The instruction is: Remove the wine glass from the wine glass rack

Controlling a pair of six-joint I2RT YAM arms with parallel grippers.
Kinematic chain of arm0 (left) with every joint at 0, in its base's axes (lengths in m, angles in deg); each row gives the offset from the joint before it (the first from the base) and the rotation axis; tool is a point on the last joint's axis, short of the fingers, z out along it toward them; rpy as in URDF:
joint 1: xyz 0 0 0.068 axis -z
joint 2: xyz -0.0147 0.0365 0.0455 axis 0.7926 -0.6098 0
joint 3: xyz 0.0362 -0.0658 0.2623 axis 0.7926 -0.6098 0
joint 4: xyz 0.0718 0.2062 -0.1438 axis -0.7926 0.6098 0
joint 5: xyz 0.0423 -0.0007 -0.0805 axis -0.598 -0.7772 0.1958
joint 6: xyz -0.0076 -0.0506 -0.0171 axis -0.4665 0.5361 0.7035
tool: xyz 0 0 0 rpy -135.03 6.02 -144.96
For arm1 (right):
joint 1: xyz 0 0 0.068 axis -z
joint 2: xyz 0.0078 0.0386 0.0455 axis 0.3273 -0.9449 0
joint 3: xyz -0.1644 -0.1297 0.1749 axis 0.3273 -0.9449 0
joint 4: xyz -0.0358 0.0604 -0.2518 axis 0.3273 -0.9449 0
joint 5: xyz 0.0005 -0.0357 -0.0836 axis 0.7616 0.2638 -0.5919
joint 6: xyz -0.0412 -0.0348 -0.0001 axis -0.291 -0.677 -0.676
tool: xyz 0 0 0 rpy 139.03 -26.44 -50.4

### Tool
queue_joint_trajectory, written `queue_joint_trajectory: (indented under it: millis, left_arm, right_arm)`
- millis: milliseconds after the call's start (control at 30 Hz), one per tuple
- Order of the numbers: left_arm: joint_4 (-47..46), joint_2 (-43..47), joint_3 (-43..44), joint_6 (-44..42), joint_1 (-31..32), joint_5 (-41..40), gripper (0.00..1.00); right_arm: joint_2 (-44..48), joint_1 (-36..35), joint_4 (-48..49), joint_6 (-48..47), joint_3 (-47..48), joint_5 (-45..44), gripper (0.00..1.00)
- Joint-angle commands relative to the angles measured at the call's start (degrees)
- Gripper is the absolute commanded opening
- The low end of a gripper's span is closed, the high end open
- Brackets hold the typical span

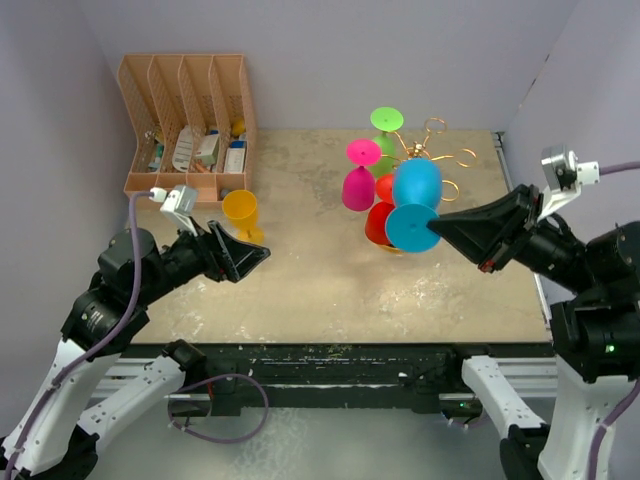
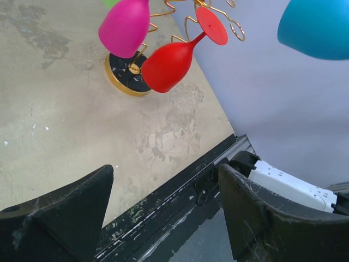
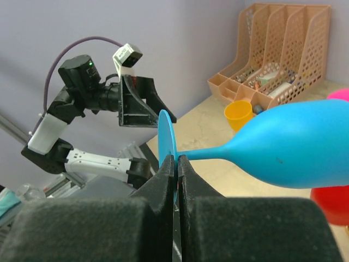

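Top external view: on the surface (image 1: 300, 300), the organizer (image 1: 185, 110) holds small bottles and packets (image 1: 205, 148) in its four slots. Other glasses (image 1: 357, 187) hang foot-up in the loops of the rack (image 1: 432, 150). The blue glass (image 1: 416, 185) lies sideways in the air beside it, seemingly free of the wire. The right pincer (image 3: 175, 159) pinches its foot edge-on, which suits sliding a stem out. The left pincer (image 1: 255, 258) is spread and holds nothing.
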Motion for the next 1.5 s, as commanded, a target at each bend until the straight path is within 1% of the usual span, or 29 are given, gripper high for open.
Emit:
queue_joint_trajectory:
  millis: [0, 133, 233, 300, 333, 400, 433, 467, 500, 600, 667, 800, 933, 1033, 1100, 1200, 1467]
  left_arm:
    - [0.35, 2.0, 2.26, 3.2, 0.05, -1.94, 0.81]
    - [1.75, 2.55, 3.8, 4.7, 0.05, -3.9, 0.82]
    - [3.2, 2.15, 5.72, 5.19, -0.02, -5.54, 0.83]
    - [4.08, 1.66, 6.95, 5.46, 0.05, -6.37, 0.84]
    - [4.45, 1.41, 7.52, 5.57, 0.01, -6.74, 0.84]
    - [5.04, 1.14, 8.42, 5.89, 0.05, -7.52, 0.84]
    - [5.39, 1.07, 8.85, 6.13, 0.05, -8.07, 0.84]
    - [5.68, 1.03, 9.29, 6.37, 0.05, -8.71, 0.84]
    - [6.21, 0.98, 9.82, 6.9, 0.01, -9.2, 0.84]
    - [10.42, 0.23, 13.22, 10.63, 0.05, -11.58, 0.83]
    - [14.09, 0.0, 15.51, 14.83, 0.05, -13.05, 0.83]
    - [16.27, 0.82, 15.48, 23.44, 0.05, -12.8, 0.82]
    - [13.13, 1.37, 12.5, 29.56, 0.05, -9.82, 0.81]
    - [9.15, 0.8, 10.41, 32.09, 0.04, -6.54, 0.8]
    - [7.24, -0.01, 9.48, 33.31, 0.05, -4.66, 0.79]
    - [4.63, -0.69, 8.24, 34.39, 0.05, -2.52, 0.78]
    - [-0.11, -0.12, 3.97, 37.64, 0.05, 1.33, 0.75]
  right_arm:
    - [-7.89, -3.54, 1.9, -7.41, 5.06, -1.04, 0.0]
    - [-13.64, -8.15, 1.56, -12.13, 9.66, -4.83, 0.0]
    - [-18.6, -14.71, 0.26, -15.7, 13.76, -10.07, 0.0]
    - [-22.64, -22.09, -3.24, -19.58, 18.07, -15.51, 0.0]
    - [-24.72, -27.67, -5.04, -22.28, 19.75, -19.89, 0.0]
    - [-28.31, -40.24, -8.32, -27.91, 22.15, -33.6, 0.0]
    - [-29.31, -45.98, -8.32, -30.32, 21.79, -40.35, 0.0]
    - [-29.99, -49.88, -7.38, -32.15, 21.19, -45.42, 0.0]
    - [-30.49, -52.26, -6.13, -33.63, 20.52, -48.66, 0.0]
    - [-29.56, -55.4, -1.44, -37.66, 16.23, -54.28, 0.0]
    - [-27.9, -56.66, 1.31, -40.69, 12.94, -57.11, 0.0]
    - [-22.14, -61.65, 10.02, -48.29, 2.58, -64.02, 0.0]
    - [-18.78, -71.45, 21.04, -59.99, -8.65, -73.95, 0.0]
    - [-17.37, -78.16, 30.85, -69.23, -17.27, -80.28, 0.0]
    - [-17.03, -81.32, 37.1, -74.32, -21.13, -83.11, 0.0]
    - [-17.61, -83.46, 43.53, -79.37, -24.08, -85.91, 0.0]
    - [-20.05, -86.76, 57.8, -87.34, -29.43, -88.89, 0.0]
